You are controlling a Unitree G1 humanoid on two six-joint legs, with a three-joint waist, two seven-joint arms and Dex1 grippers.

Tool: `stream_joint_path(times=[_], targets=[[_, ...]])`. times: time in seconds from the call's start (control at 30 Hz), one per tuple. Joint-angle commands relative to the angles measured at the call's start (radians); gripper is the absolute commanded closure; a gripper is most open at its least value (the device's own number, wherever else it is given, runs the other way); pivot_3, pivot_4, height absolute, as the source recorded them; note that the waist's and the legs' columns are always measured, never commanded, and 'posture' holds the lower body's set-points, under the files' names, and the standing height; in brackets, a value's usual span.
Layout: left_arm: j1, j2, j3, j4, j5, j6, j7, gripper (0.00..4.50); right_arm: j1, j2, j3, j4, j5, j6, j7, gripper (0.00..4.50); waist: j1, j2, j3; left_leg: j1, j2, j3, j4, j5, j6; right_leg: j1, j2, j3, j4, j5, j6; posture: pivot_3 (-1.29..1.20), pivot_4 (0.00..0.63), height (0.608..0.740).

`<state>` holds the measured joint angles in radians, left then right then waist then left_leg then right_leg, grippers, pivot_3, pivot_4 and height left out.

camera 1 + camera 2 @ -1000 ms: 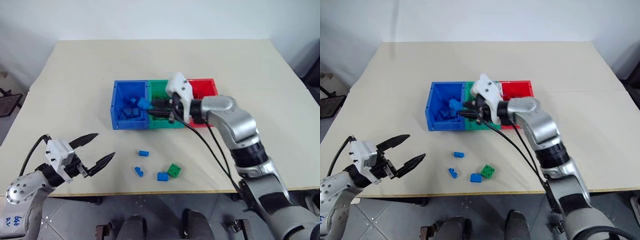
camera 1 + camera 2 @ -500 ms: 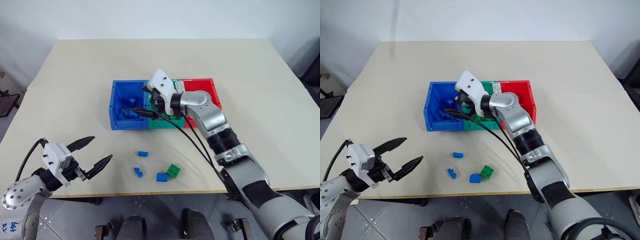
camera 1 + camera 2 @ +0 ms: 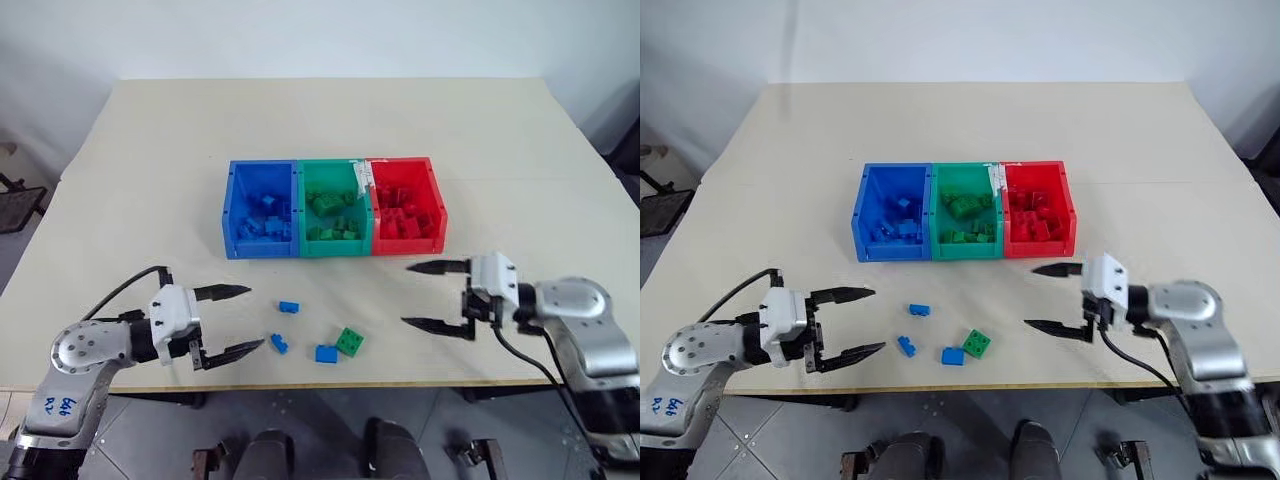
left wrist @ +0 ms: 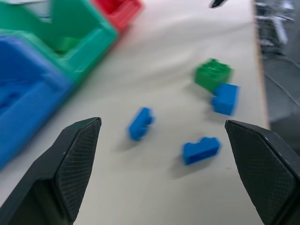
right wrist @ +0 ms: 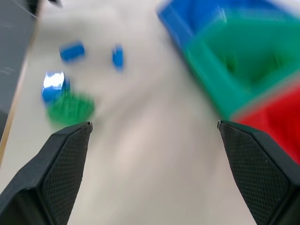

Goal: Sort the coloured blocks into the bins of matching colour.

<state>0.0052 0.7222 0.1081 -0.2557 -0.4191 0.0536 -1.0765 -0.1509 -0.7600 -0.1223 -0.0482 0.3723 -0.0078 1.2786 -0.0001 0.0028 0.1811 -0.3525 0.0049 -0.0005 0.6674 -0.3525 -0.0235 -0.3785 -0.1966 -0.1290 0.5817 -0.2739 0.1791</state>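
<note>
While I watched from the head camera, I counted three bins joined in a row near the middle of the table (image 3: pixel 150 150): the blue bin (image 3: pixel 232 210) on the left, the green bin (image 3: pixel 366 225) in the centre and the red bin (image 3: pixel 438 205) on the right, each with a heap of bricks of its own colour inside, too jumbled for me to count. Four loose blocks lay on the tabletop in front of the bins, near the front edge: three blue and one green. One blue block (image 3: pixel 288 307) sat nearest the bins, a second blue block (image 3: pixel 278 344) lay closer to the edge, and the third blue block (image 3: pixel 325 353) was touching the green block (image 3: pixel 349 341). My left gripper (image 3: pixel 236 319) hung just left of that cluster, fingers spread wide and holding nothing. My right gripper (image 3: pixel 428 295) hung to the right of the blocks, in front of the red bin, jaws also wide apart and empty.
</note>
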Motion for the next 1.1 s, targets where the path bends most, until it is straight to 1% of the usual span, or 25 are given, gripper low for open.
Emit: stream_joint_path(times=[0.03,0.1,0.2,0.27,0.37,0.47,0.53,0.67,0.77,0.93,1.0,1.07,1.1], targets=[[-0.017,-0.002,-0.039,0.012,0.017,-0.035,-0.039,0.0,0.082,-0.052,-0.075,-0.019,-0.013,-0.075,0.003,0.03,0.0,0.0,0.0,0.0,0.0,0.0,0.0,0.0,0.0,0.0,0.0,0.0,0.0,0.0,0.0,0.0,0.15,0.74],[-0.029,-0.003,-0.048,0.018,0.019,-0.037,-0.039,0.0,0.111,-0.068,-0.067,-0.064,-0.006,-0.036,-0.01,0.03,-0.002,0.0,0.0,0.0,0.0,0.001,0.0,0.0,0.0,0.0,0.0,0.001,0.0,0.0,0.0,0.0,0.15,0.74],[-0.032,0.0,-0.049,0.014,0.014,-0.032,-0.039,0.0,0.13,-0.098,-0.011,-0.178,0.0,0.079,-0.03,0.03,-0.002,0.0,0.0,0.001,0.001,0.001,0.001,0.0,0.0,0.0,0.001,0.001,0.0,0.0,0.0,0.0,0.15,0.74],[-0.014,0.011,-0.041,0.001,0.002,-0.016,-0.044,0.0,0.096,-0.075,0.069,-0.289,0.013,0.202,-0.084,0.03,-0.003,0.0,0.0,0.001,0.001,0.001,0.001,0.0,0.0,0.0,0.001,0.002,0.0,0.0,0.0,0.0,0.15,0.74],[0.031,0.022,-0.02,-0.024,-0.006,-0.005,-0.043,0.0,0.016,-0.025,0.22,-0.377,-0.047,0.325,-0.156,0.03,-0.003,0.0,0.0,0.001,0.003,0.001,0.001,0.0,0.0,0.0,0.002,0.001,0.0,0.0,-0.001,0.0,0.15,0.74],[0.071,0.028,0.002,-0.056,-0.01,0.001,-0.034,0.0,-0.048,0.03,0.319,-0.397,-0.069,0.453,-0.226,0.03,0.005,0.0,0.0,0.0,0.003,0.001,0.001,-0.001,-0.001,0.0,0.002,0.001,0.0,0.0,-0.001,0.0,0.15,0.74],[0.089,0.027,0.017,-0.072,-0.005,0.001,-0.017,0.0,-0.085,0.067,0.381,-0.379,-0.103,0.498,-0.266,0.03,0.014,0.0,0.0,-0.001,0.003,0.0,0.004,-0.001,0.0,0.0,0.002,0.0,0.0,0.0,-0.001,0.0,0.15,0.74],[0.114,0.024,0.026,-0.1,-0.004,0.005,0.0,0.0,-0.117,0.094,0.45,-0.323,-0.166,0.498,-0.293,0.03,0.024,0.0,0.0,-0.002,0.003,0.0,0.008,-0.004,0.001,0.0,0.002,0.0,0.0,0.0,-0.001,0.0,0.15,0.74],[0.132,0.024,0.038,-0.118,-0.005,0.006,0.012,0.0,-0.144,0.091,0.444,-0.278,-0.179,0.47,-0.285,0.61,0.022,0.0,0.0,-0.003,0.005,0.001,0.012,-0.007,0.001,0.0,0.003,0.001,0.001,0.0,-0.001,0.0,0.15,0.74],[0.135,0.02,0.045,-0.113,0.002,-0.003,0.028,0.0,-0.16,0.068,0.43,-0.252,-0.177,0.44,-0.258,2.4,0.023,0.0,0.0,-0.002,0.008,0.001,0.013,-0.009,0.0,0.0,0.007,0.001,0.001,-0.001,-0.002,0.0,0.15,0.74],[0.131,0.017,0.046,-0.111,0.003,-0.004,0.033,0.0,-0.164,0.064,0.418,-0.245,-0.172,0.429,-0.251,3.02,0.022,0.0,0.0,-0.002,0.009,0.001,0.014,-0.009,0.0,0.0,0.008,0.001,0.001,-0.001,-0.002,0.0,0.15,0.74],[0.121,0.011,0.046,-0.109,0.001,-0.002,0.043,0.0,-0.175,0.067,0.389,-0.24,-0.145,0.412,-0.235,3.04,0.022,0.0,0.0,-0.002,0.009,0.002,0.014,-0.01,0.0,0.0,0.009,0.002,0.001,-0.001,-0.002,0.0,0.15,0.74],[0.115,0.001,0.049,-0.114,-0.01,0.01,0.059,0.0,-0.192,0.076,0.358,-0.245,-0.109,0.408,-0.22,3.04,0.022,0.0,0.0,-0.002,0.009,0.002,0.014,-0.01,0.0,0.0,0.009,0.002,0.001,-0.001,-0.002,0.0,0.15,0.74]])
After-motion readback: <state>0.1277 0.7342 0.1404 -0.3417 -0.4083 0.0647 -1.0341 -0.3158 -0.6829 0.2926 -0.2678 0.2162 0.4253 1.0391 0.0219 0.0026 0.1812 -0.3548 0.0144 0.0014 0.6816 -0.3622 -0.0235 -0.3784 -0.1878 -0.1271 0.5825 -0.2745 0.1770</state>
